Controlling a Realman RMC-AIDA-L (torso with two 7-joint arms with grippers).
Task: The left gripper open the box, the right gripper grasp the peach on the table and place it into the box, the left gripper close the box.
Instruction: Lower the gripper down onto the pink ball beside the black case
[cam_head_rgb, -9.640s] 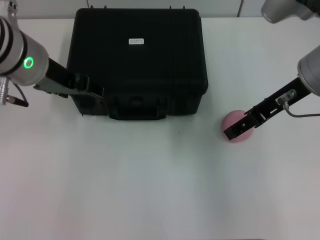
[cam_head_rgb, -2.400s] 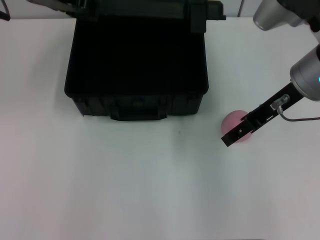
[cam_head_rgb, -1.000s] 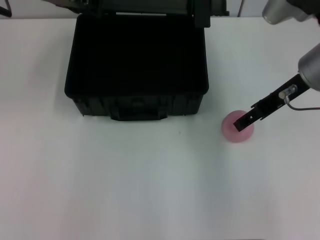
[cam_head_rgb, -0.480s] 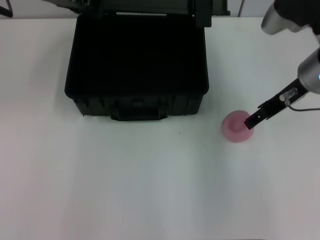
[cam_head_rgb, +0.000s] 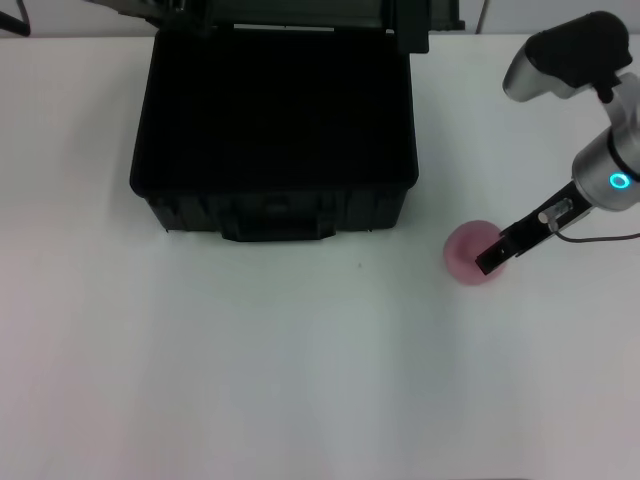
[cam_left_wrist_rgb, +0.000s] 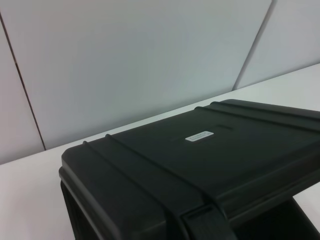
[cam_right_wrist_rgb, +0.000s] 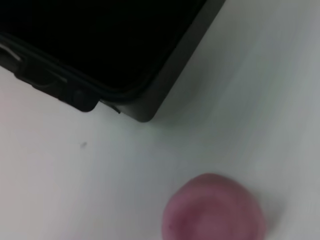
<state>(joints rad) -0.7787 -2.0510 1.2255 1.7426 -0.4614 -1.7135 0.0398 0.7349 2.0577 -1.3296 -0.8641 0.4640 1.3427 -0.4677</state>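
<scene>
The right pincer (cam_head_rgb: 490, 260) is down low over the white bench (cam_head_rgb: 300, 380), and its black tip is right at the peach (cam_head_rgb: 470, 253). The tip lies over the side of the peach that is nearer the right arm. I cannot tell if the fingers of the right pincer are apart or together, or if they grip the peach, because they look like one dark bar from the head view. The peach sits on the bench, just under the tip of the right pincer. In the right wrist view the peach (cam_right_wrist_rgb: 214, 207) is a round pink ball on the bench, apart from the corner of the box (cam_right_wrist_rgb: 150, 107). The box (cam_head_rgb: 275, 130) is big and black and it is open. Its dark inside faces up, and its lid (cam_head_rgb: 300, 12) stands up at the back edge. The box is well apart from the right pincer, off to the side away from the right arm. The left pincer is only partly seen, at the top left edge of the head view by the lid. The left wrist view looks along the outside of the lid (cam_left_wrist_rgb: 210, 155), where a small white label (cam_left_wrist_rgb: 199, 135) sits.
</scene>
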